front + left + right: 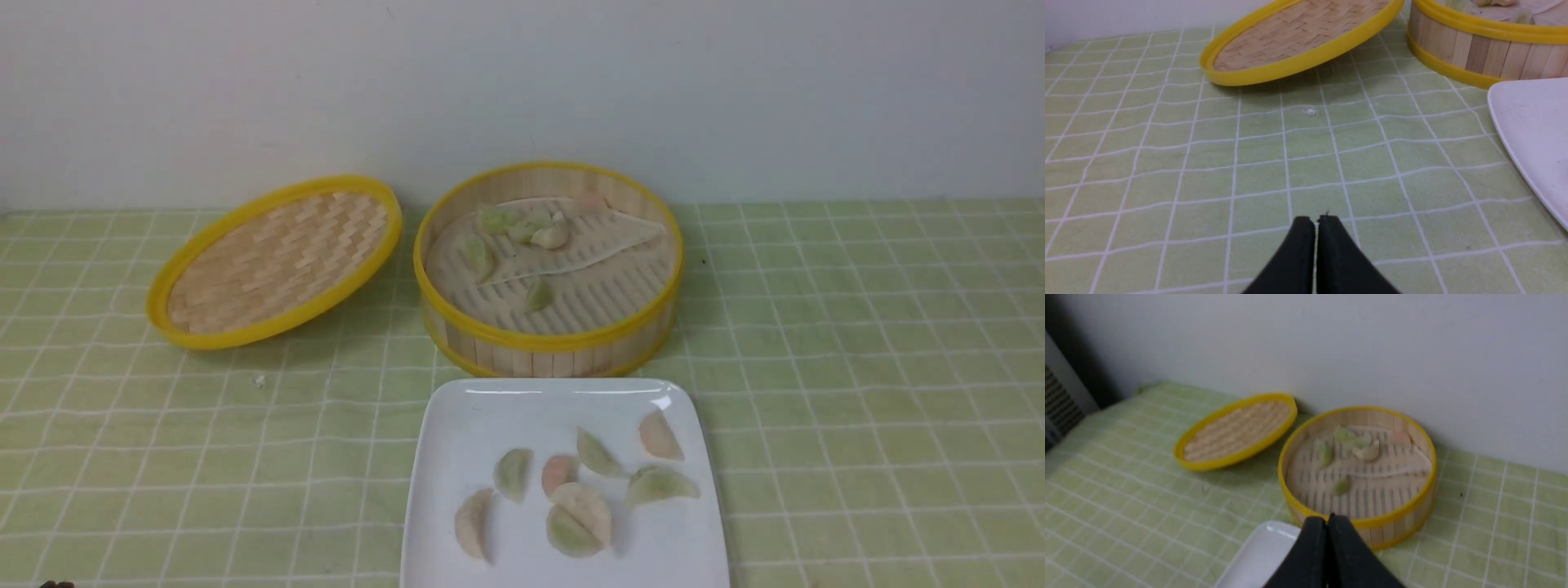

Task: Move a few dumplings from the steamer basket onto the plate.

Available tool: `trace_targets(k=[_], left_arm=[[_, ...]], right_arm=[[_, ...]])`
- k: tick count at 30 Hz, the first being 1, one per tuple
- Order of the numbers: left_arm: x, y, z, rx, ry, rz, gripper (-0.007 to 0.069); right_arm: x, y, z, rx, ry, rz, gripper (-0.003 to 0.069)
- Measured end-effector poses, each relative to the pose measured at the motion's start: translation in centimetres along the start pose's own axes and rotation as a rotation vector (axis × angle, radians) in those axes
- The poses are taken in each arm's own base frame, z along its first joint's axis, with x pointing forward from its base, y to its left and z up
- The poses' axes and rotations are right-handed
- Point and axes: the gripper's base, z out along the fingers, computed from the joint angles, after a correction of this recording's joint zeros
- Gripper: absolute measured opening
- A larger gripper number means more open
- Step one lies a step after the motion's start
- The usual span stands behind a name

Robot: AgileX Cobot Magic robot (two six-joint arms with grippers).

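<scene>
dumplings (571, 498): i count eight on the plate (457, 433), six in the basket (547, 339) behind it. left pincer (1315, 220) pressed together, empty, over the surface (1167, 163). right pincer (1327, 518) likewise together, empty.

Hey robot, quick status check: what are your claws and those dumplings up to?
Both claws, left claw and right claw, shut and empty. Several dumplings on plate, more left in steamer basket. Nothing blocking.
</scene>
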Motion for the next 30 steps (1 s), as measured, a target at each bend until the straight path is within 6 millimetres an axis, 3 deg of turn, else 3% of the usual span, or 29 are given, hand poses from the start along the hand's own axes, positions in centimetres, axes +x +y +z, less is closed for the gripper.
trace_targets(k=[3,6,12,18,30], left_arm=[[0.0,0.0,0.0,0.000,0.000,0.000,-0.0006],[0.0,0.0,0.0,0.000,0.000,0.000,-0.0006],[0.0,0.0,0.0,0.000,0.000,0.000,-0.0006],[0.0,0.0,0.0,0.000,0.000,0.000,-0.0006],[0.0,0.0,0.0,0.000,0.000,0.000,-0.0006]], right_arm=[[3.0,-0.6,-0.9,-0.024,-0.076,0.004,-0.0015],[7.3,-1.5,-2.3,-0.057,-0.183,0.003,-0.0015],[11.3,-2.3,-3.9,-0.118,-0.391,0.005,-0.0015],[13.1,-2.6,-4.8,-0.151,-0.487,0.024,-0.0015],[13.8,-2.7,-4.5,-0.154,-0.483,0.012,-0.0015]])
